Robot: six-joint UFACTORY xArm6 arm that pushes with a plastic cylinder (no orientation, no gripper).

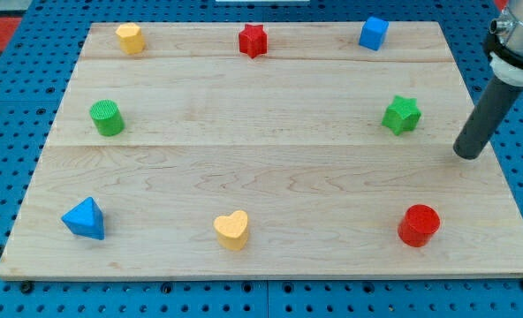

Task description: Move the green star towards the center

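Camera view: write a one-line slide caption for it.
My tip rests at the wooden board's right edge, right of and slightly below the green star, not touching it.

Lab bench: blue pegboard (244,300), robot rod (484,119)

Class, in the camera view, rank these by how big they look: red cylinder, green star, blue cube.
1. Red cylinder, though it lies nearest the view's bottom, so nearness may enlarge it.
2. Green star.
3. Blue cube, close to the star; unsure.
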